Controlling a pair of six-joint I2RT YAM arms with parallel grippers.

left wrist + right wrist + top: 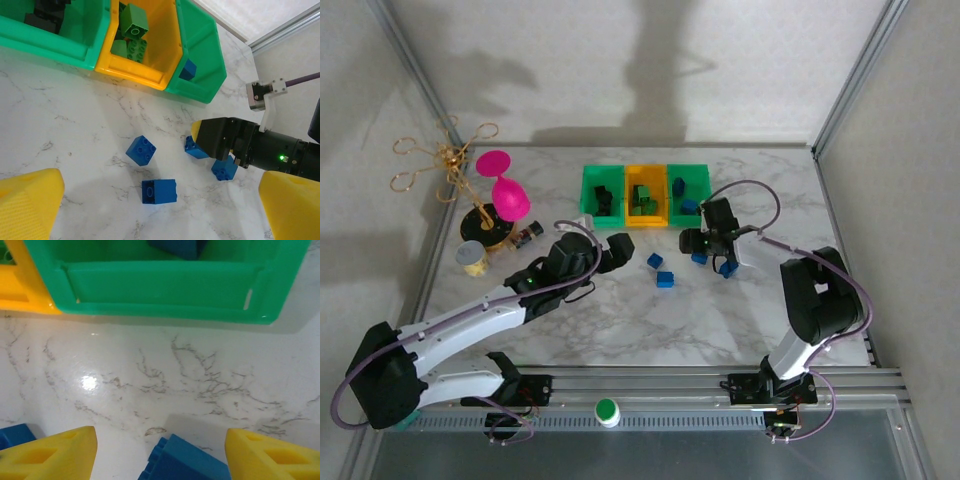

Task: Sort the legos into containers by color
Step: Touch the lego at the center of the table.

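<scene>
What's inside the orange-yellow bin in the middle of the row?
Green legos, several piled in the orange-yellow bin, at least three in the left wrist view. Its near wall covers part of the floor, so more could lie there.

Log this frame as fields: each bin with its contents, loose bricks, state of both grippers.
left green plastic bin: black bricks
orange-yellow plastic bin: green bricks
right green plastic bin: blue brick visible
marble table: four loose blue studded bricks
left gripper: open, nothing between yellow fingers
right gripper: open, fingers straddling one loose blue brick, not clamped
</scene>
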